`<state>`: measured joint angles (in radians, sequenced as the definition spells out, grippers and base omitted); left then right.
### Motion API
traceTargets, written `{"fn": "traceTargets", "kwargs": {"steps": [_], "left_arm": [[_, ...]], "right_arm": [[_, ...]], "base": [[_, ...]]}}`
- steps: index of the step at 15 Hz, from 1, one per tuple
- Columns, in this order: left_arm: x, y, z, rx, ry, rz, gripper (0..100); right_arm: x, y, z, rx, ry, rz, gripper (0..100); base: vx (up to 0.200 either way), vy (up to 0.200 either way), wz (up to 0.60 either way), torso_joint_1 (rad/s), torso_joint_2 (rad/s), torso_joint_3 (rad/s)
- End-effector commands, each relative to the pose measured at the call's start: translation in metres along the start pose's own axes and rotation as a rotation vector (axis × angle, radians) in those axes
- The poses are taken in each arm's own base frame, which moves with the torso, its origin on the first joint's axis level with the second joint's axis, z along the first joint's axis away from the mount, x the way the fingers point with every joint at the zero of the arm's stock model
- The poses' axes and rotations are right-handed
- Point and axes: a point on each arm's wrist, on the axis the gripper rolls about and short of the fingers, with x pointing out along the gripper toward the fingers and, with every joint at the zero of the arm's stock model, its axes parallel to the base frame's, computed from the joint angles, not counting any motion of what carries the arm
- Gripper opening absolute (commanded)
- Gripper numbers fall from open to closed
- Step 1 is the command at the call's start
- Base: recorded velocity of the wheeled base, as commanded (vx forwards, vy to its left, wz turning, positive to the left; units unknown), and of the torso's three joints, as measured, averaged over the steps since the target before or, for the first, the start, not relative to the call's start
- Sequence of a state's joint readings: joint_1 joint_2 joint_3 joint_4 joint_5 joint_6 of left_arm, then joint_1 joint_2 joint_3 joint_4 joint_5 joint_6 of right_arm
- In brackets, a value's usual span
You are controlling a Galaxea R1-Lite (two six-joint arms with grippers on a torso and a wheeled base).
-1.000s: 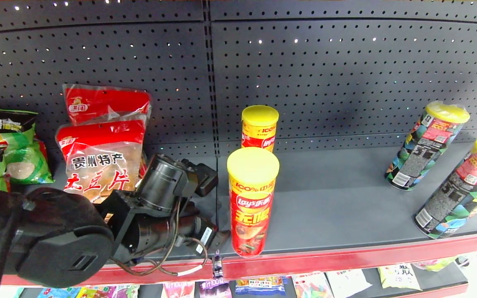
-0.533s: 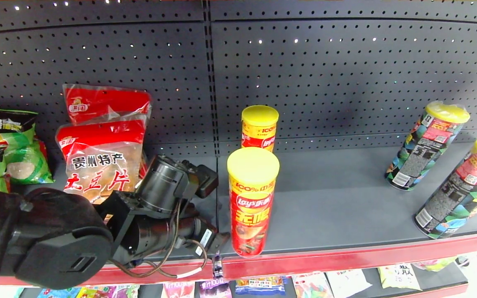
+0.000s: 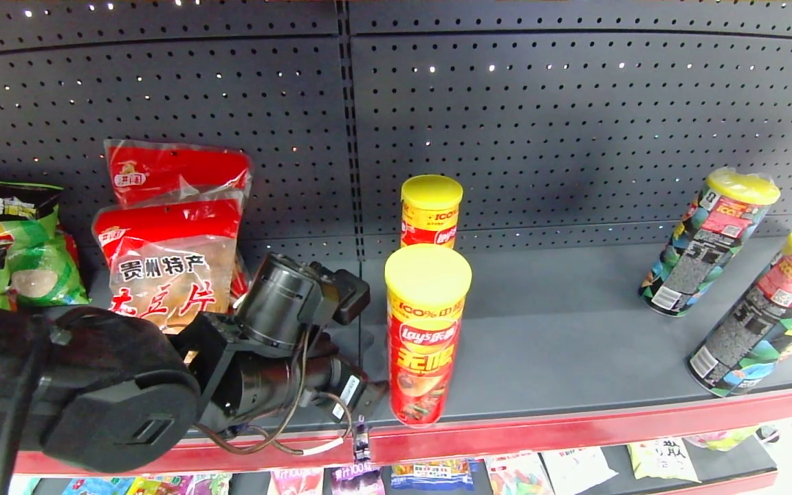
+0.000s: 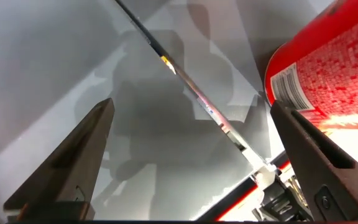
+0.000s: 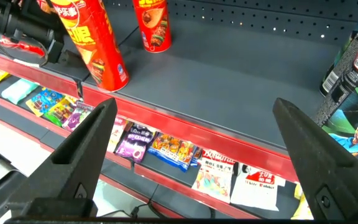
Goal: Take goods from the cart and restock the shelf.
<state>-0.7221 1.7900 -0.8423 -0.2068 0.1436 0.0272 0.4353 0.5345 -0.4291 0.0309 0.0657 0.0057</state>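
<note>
A red chip can with a yellow lid (image 3: 427, 337) stands upright near the front edge of the grey shelf (image 3: 561, 330). A second, similar can (image 3: 430, 210) stands behind it by the back panel. My left gripper (image 4: 191, 109) lies low on the shelf just left of the front can and is open. The can (image 4: 328, 62) sits against the outer side of one finger, with bare shelf across the gap. My right gripper (image 5: 194, 106) hangs open in front of the shelf with nothing between its fingers. Both cans (image 5: 95, 43) (image 5: 153, 22) stand off to its side.
Red snack bags (image 3: 169, 240) and green chip bags (image 3: 4, 240) stand behind the left arm. Two dark patterned tubes with yellow lids (image 3: 709, 240) (image 3: 767, 323) lean at the shelf's right end. A red rail (image 3: 575, 426) edges the shelf, with small packets (image 3: 430, 474) on the shelf below.
The front can has shifted a little to the right along the shelf edge, and my left wrist has moved right with it. The rear can and the tubes stayed put.
</note>
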Motion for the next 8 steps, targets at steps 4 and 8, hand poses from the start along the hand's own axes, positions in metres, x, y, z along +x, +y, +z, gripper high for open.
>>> {"fn": "traceTargets", "kwargs": {"steps": [4, 8], "left_arm": [[0.0057, -0.0042, 0.0021, 0.007, 0.003, -0.008, 100], [0.0089, -0.0047, 0.0045, 0.007, 0.000, -0.008, 100]], "right_arm": [[0.0008, 0.0000, 0.0001, 0.001, 0.003, 0.001, 100], [0.0008, 0.0000, 0.0001, 0.002, 0.003, 0.001, 100]], "base": [[0.000, 0.000, 0.00, 0.000, 0.00, 0.000], [0.000, 0.000, 0.00, 0.000, 0.00, 0.000]]}}
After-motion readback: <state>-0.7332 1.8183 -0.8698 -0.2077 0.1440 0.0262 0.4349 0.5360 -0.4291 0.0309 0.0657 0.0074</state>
